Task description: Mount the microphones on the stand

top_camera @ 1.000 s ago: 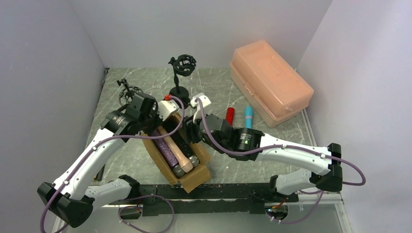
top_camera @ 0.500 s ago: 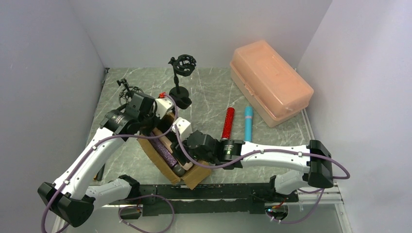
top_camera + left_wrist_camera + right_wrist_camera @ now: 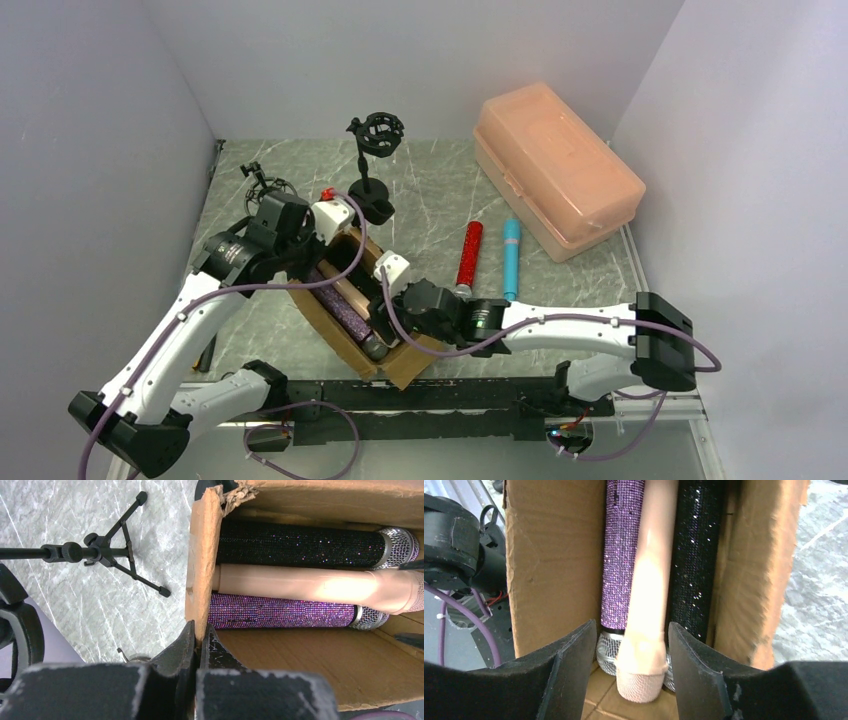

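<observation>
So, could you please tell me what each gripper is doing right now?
Left gripper: closed on the cardboard box wall.
Right gripper: open, over the peach microphone, holding nothing.

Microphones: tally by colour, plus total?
purple microphone: 1
peach microphone: 1
black microphone: 1
red microphone: 1
light blue microphone: 1
total: 5

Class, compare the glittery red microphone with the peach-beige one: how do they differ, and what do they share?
The red microphone lies on the table; the peach-beige microphone lies inside the cardboard box. The red microphone glitters; the peach-beige microphone is plain and smooth. Both lie flat, and neither is on a stand.
</observation>
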Action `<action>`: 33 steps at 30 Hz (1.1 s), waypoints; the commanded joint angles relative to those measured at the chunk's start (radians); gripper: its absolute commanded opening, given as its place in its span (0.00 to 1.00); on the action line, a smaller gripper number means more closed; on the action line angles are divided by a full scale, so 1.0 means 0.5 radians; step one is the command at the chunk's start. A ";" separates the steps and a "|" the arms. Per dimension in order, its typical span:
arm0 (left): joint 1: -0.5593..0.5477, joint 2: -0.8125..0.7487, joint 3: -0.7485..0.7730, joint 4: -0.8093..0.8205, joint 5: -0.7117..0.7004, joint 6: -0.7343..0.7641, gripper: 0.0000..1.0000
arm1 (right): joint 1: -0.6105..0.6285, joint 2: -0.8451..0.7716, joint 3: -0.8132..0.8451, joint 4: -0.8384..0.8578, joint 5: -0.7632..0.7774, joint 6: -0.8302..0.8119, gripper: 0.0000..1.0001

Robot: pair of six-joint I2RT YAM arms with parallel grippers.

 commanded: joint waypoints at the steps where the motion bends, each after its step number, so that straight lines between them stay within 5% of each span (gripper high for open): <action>1: 0.006 -0.029 0.138 0.113 0.081 -0.075 0.00 | 0.002 0.154 0.173 0.034 -0.018 -0.027 0.57; 8: 0.006 -0.024 0.218 0.060 0.084 -0.056 0.00 | -0.003 0.510 0.439 -0.300 0.095 0.020 0.55; 18: 0.006 -0.021 0.292 0.006 0.255 -0.056 0.00 | -0.004 0.667 0.514 -0.350 0.181 -0.001 0.52; 21: 0.005 -0.022 0.313 -0.001 0.334 -0.062 0.00 | -0.004 0.728 0.530 -0.316 0.153 -0.010 0.43; 27: 0.004 -0.043 0.258 0.039 0.283 -0.020 0.00 | -0.025 0.614 0.557 -0.270 0.150 0.012 0.03; 33: -0.009 -0.078 0.078 0.187 -0.049 0.046 0.00 | -0.053 0.349 0.628 -0.336 0.004 0.072 0.00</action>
